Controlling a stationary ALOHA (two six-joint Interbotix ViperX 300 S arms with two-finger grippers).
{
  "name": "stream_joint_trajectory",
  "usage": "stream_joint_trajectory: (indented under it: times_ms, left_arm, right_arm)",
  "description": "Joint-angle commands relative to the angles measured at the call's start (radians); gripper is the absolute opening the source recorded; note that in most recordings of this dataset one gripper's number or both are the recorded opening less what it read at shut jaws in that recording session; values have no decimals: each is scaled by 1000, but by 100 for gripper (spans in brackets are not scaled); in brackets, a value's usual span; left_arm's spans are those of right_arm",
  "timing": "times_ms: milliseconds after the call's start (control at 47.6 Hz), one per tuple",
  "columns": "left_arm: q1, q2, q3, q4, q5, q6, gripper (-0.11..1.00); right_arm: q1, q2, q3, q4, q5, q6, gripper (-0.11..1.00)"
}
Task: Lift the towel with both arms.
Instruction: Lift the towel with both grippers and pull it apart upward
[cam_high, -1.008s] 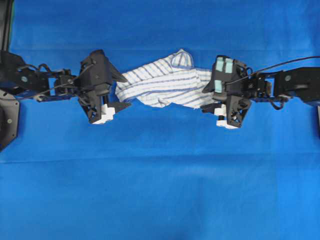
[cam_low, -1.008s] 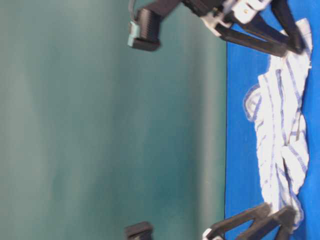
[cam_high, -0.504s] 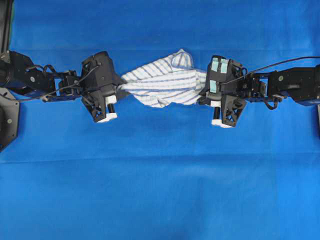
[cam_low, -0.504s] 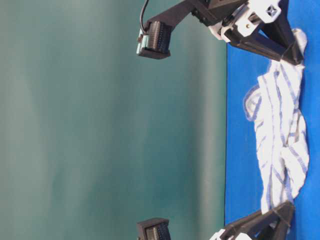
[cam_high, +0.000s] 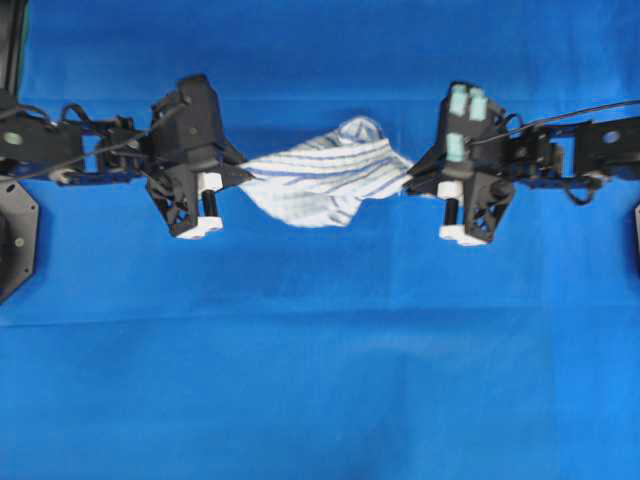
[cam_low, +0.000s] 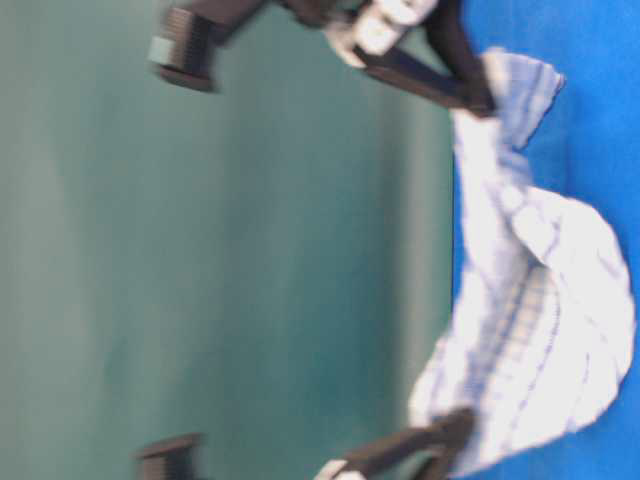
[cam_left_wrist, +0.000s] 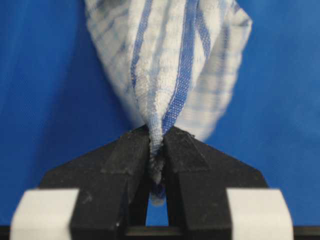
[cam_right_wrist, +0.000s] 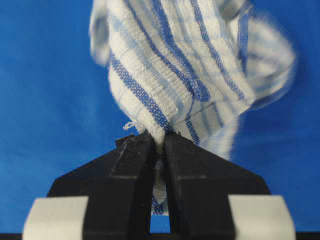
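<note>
The white towel with blue and grey stripes (cam_high: 322, 176) hangs stretched between my two grippers, above the blue cloth. My left gripper (cam_high: 240, 172) is shut on the towel's left end; in the left wrist view the cloth (cam_left_wrist: 170, 65) is pinched between the black fingers (cam_left_wrist: 131, 155). My right gripper (cam_high: 412, 178) is shut on the right end; in the right wrist view the towel (cam_right_wrist: 190, 70) is clamped between the fingers (cam_right_wrist: 135, 155). In the table-level view the towel (cam_low: 530, 330) sags in an arc between both grippers, off the surface.
The blue cloth backdrop (cam_high: 320, 360) covers the whole table. A black mount (cam_high: 15, 235) sits at the left edge. Both arms reach in from the sides at mid height.
Both grippers, shut on the towel's ends, have risen. The towel has left the blue cloth and now hangs between them.
</note>
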Motion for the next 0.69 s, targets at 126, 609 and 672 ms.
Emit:
stream_joint_trajectory:
  times_ms: [126,609,672]
  left_arm:
    - [-28,-192,-80,0,117,3,3]
    - [-67,-383,-265,-2,293,6,3]
    - [-69,-390,-295,-2,324,6,3]
  right_arm:
    - [0,-193,-44,0,74,2,8]
    - [0,-422,-249,-44,333,-6,8]
    - [0,-433,-279,-55,360,-6,8]
